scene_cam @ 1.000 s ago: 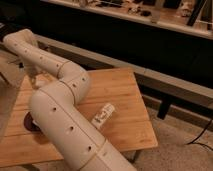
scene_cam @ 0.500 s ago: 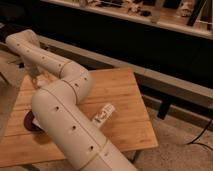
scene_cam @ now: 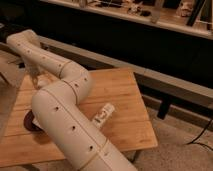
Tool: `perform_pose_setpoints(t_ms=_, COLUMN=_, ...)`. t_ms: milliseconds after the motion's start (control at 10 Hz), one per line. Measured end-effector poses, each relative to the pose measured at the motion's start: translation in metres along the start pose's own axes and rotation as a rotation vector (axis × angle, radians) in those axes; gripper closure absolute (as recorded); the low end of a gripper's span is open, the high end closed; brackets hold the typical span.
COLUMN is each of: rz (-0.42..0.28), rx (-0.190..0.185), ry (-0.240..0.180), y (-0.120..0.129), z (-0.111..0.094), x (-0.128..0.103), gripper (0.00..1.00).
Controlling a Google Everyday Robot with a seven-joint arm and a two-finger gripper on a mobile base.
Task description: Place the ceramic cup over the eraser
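My white arm fills the foreground of the camera view and reaches back to the far left of the wooden table (scene_cam: 120,90). The gripper (scene_cam: 35,80) hangs at the end of the arm above the table's far left part. The ceramic cup and the eraser do not show; the arm may hide them. I see nothing clearly held in the gripper.
A white labelled bottle (scene_cam: 103,115) lies on its side near the table's middle. A dark bowl (scene_cam: 31,121) at the left front edge is partly hidden by my arm. A dark counter (scene_cam: 150,45) with a low ledge runs behind the table. Floor lies to the right.
The upper part of the arm has barely moved. The bottle and the bowl have not moved.
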Motion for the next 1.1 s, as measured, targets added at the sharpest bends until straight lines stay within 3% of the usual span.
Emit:
perform_pose_setpoints(t_ms=300, rz=-0.003, rx=-0.008, ry=0.002, y=-0.001, z=0.004, x=-0.001, gripper=0.86)
perform_pose_setpoints(t_ms=500, rz=-0.002, rx=-0.016, ry=-0.002, y=-0.001, z=0.005, x=-0.003, gripper=1.00)
perform_pose_setpoints(t_ms=1100, rz=-0.005, rx=-0.010, ry=-0.010, y=0.001, z=-0.007, x=-0.003, gripper=1.00)
